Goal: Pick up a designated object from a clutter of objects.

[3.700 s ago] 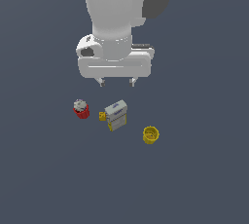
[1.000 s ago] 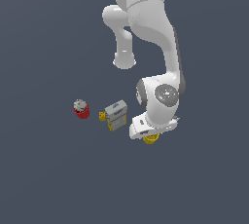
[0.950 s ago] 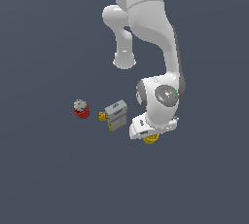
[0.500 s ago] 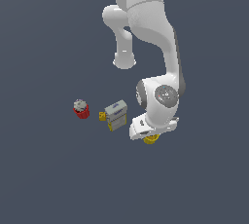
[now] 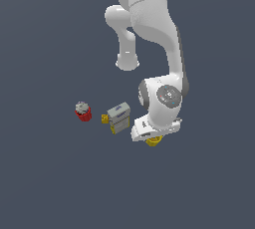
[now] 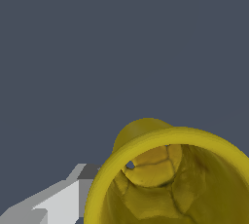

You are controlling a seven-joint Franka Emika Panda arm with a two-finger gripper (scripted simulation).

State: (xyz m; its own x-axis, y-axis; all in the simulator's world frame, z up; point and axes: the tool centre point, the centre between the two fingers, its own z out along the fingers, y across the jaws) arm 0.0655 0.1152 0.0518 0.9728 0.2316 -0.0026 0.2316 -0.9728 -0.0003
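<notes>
The yellow cup [image 5: 154, 141] was seen low in the exterior view, right of the other items, with only a small part of it showing under the white hand of the arm [image 5: 158, 104]. In the wrist view the cup [image 6: 170, 179] filled the near field, its open rim and hollow inside looked into from above. A pale grey finger [image 6: 58, 201] was seen just beside the cup's outer wall; contact could not be made out. The gripper [image 5: 152, 136] was placed over the cup, its fingertips hidden by the hand and the cup. Whether the fingers were wide, narrow or closed on the cup could not be told from either view.

To the exterior view's left of the cup, near it but apart, the grey-and-yellow box [image 5: 118, 117] was noted lying at a slant on the floor [image 5: 50, 183]. The tiny yellow cube [image 5: 105, 119] was seen against the box's left end, touching or nearly so. Further left, apart from the cube, the red cup-like item [image 5: 83, 111] with its grey top was noted upright.

The arm was seen bent down from the top of the exterior view, its wrist joint just above the hand.
</notes>
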